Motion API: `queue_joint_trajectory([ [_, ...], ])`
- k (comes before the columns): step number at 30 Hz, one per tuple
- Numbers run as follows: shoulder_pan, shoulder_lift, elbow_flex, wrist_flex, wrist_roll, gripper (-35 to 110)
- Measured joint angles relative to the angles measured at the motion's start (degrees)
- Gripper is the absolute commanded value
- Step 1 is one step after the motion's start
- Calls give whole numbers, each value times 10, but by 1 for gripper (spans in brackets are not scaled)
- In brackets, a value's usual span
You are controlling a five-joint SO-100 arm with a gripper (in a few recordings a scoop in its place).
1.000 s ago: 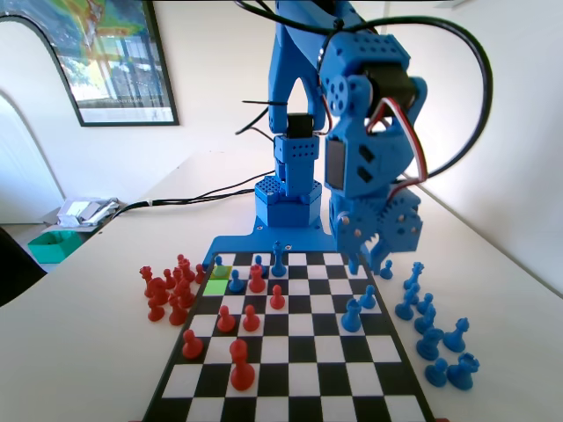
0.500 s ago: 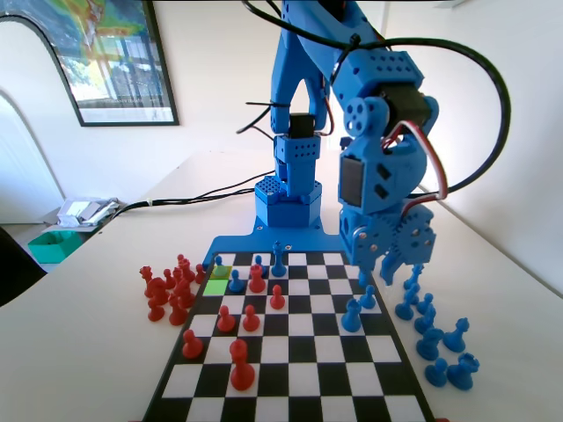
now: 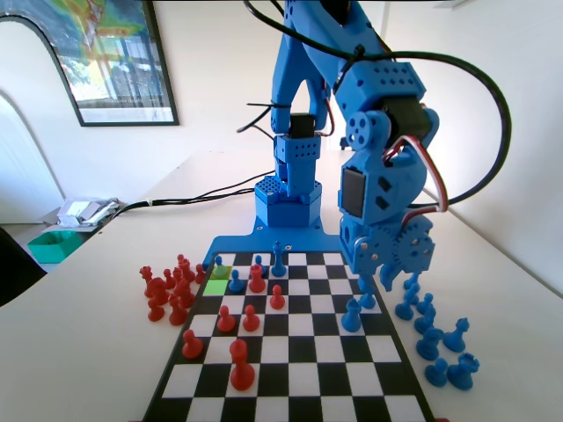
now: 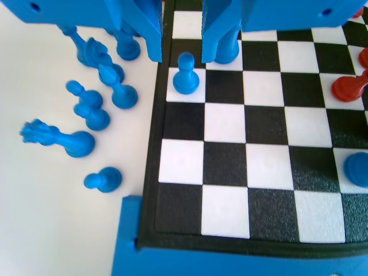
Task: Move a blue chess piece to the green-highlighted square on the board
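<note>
From the wrist, the chess board [image 4: 241, 172] lies below me, its near squares bare. Farther out, the blue pawn [image 4: 186, 73] stands upright on a white edge-column square, directly under the gap of my gripper [image 4: 181, 40]. My jaws hang spread apart, gripping nothing, with a taller blue piece [image 4: 226, 49] just behind the right jaw. Spare blue pieces [image 4: 92, 109] lie off-board, left. The fixed view adds the green square [image 3: 215, 287] across the board, beside red pieces [image 3: 171, 290].
</note>
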Motion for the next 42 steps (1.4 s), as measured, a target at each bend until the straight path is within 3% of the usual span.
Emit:
queue_joint_trajectory([
  [23, 4, -43, -20, -11, 0, 11],
  [42, -4, -43, -22, -11, -12, 1],
])
